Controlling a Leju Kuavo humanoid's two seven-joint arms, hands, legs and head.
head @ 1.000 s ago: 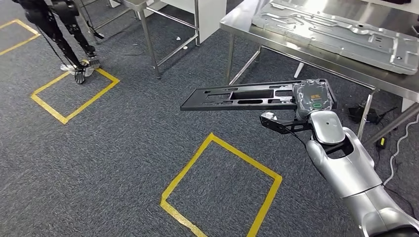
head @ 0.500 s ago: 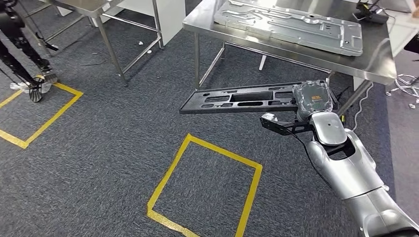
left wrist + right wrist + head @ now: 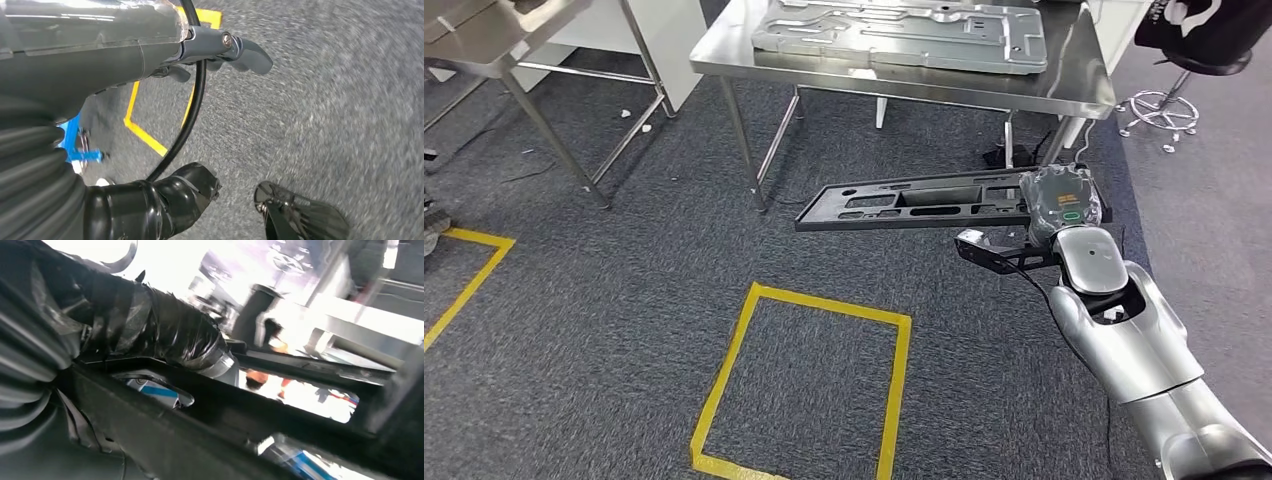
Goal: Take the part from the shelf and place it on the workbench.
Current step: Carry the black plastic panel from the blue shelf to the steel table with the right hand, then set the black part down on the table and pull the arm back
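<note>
A long black plastic part (image 3: pixel 904 201) with several cut-outs is held level above the carpet, sticking out to the left of my right hand (image 3: pixel 1062 203), which grips its right end. The right wrist view shows the part's black frame (image 3: pixel 225 412) close up, with my taped fingers (image 3: pixel 165 335) wrapped over it. The steel workbench (image 3: pixel 1064 88) stands just beyond the part, bearing a large silver stamped metal panel (image 3: pixel 904 32). My left hand (image 3: pixel 210 120) hangs over the grey carpet with its fingers (image 3: pixel 245 50) and thumb apart, holding nothing.
A yellow taped square (image 3: pixel 809 385) marks the carpet in front of me. A second steel table (image 3: pixel 514 40) stands at the far left. A chair base (image 3: pixel 1164 110) and cables (image 3: pixel 1024 155) lie at the workbench's right end.
The whole picture has shifted: the camera turned, so the workbench now lies straight ahead and closer. The part stays in my right hand at the same height.
</note>
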